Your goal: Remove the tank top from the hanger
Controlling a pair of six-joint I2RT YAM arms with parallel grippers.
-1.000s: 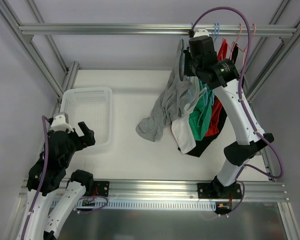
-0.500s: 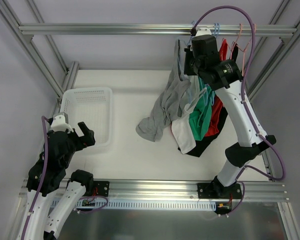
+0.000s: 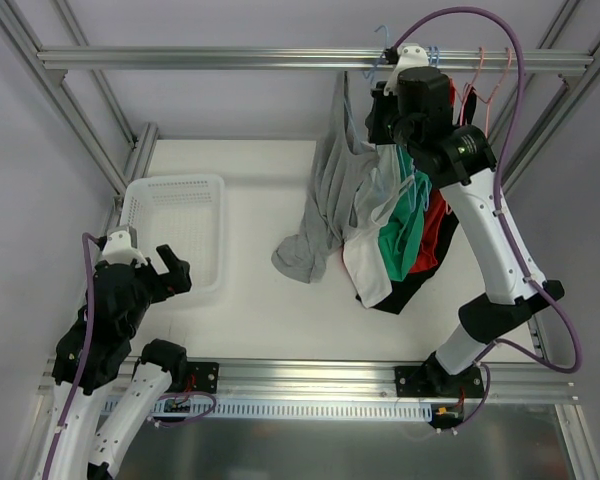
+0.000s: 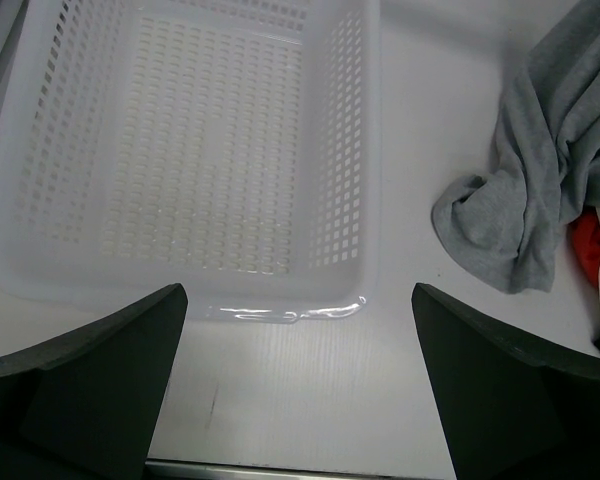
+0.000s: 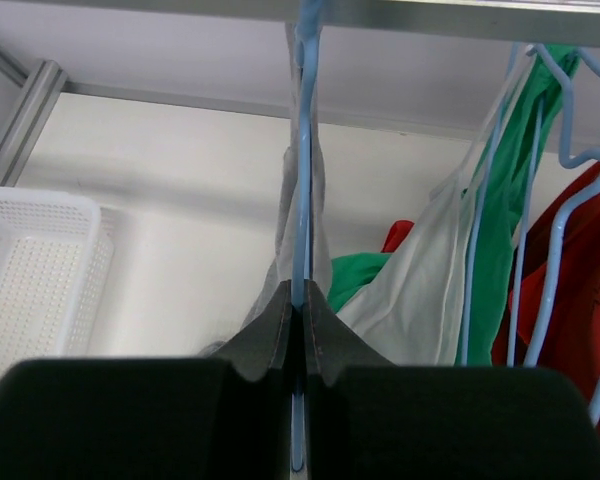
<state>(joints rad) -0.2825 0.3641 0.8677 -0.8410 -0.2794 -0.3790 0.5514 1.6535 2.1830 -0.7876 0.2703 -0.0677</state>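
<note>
The right claw (image 5: 300,300) is clenched on the thin wire of the blue hanger (image 5: 303,140), from which the grey tank top (image 3: 330,195) droops to the table (image 3: 250,305). The wire could twist or slip between the fingers (image 5: 265,335), or a strap could snag on the neighbouring hangers (image 5: 525,250). The left claw (image 4: 296,300), spread wide above the basket (image 4: 180,150), is too far away to help.

Grey tank top (image 3: 325,205) on a pale blue hanger (image 5: 301,150); right of it a white top (image 3: 365,268), green top (image 3: 395,250) and red top (image 3: 435,228) (all plain). Left of it, a white grid-holed basket (image 3: 175,182).
</note>
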